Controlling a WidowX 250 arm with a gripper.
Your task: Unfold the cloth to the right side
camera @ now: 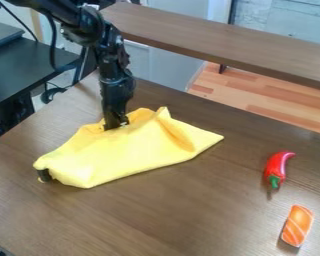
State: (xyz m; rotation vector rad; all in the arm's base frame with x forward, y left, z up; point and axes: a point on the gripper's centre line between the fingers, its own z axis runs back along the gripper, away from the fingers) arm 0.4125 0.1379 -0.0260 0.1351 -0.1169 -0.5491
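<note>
The black gripper (116, 125) hangs nearly upright, its lower end at the back edge of the cloth (129, 155), left of the cloth's raised peaks; whether its jaws are parted or clenched, and whether they grasp any fabric, I cannot tell. Above it the jointed, glossy black arm (116, 57) comes in from the upper left of the view

The cloth is yellow, soft and matt, lying on the left and middle part of the table (189, 215). It is bunched into a rough, long wedge: smooth along the front, rumpled at the back, where two small peaks stand up and a deeper-toned fold slants down toward the right. Its long axis runs from a blunt, rounded end at the lower left to a sharp corner pointing right and slightly up in the view. A small dark object (44, 175) pokes out from beneath the blunt end; what it is, I cannot make out

The table has a brown wood grain. Well apart from the cloth, to its right, lies a shiny red chili pepper (277, 166), curved, with its green stem toward the viewer. Below it is an orange, pale-striped salmon piece (297, 226), a rounded block set at a slant
</note>
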